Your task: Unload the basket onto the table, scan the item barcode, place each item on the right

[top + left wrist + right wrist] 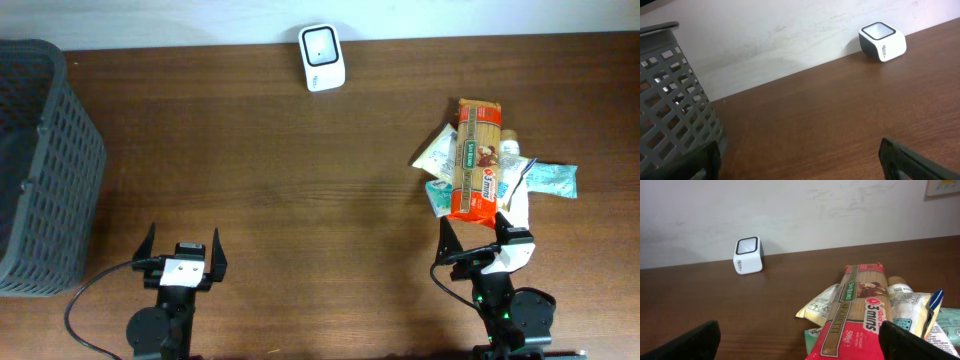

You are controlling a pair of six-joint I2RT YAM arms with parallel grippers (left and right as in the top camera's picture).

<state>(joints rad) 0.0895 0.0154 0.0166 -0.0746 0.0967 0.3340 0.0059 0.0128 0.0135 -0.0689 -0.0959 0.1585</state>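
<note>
A dark grey plastic basket [40,170], its walls pierced in a square lattice, is seen at the left edge of the table [300,180], whose top is a smooth brown wood grain. Near the front edge, right of the basket and apart from it, the left gripper [182,243] is held with its two black fingers spread wide and nothing between them; a thin black cable [80,300] is looped from its arm across the wood. Further right, at the far edge against the pale wall, the scanner [322,57] is stood: a small white box with rounded corners and a dark, glossy window set in a black frame. It is well apart from both grippers. On the right half of the table a loose heap of flat, crinkled pouches [437,152] is spread, in pale green, white and teal film. Across the top of the heap a long, narrow spaghetti pack [476,160] is laid, running front to back, its clear wrap showing pale pasta, with a green label band along it and a red printed end turned toward the front. The right gripper [484,225] is placed just in front of that red end, its black fingers parted wide and empty; the pack is lined up with the gap between them, and whether it is touched cannot be told.
</note>
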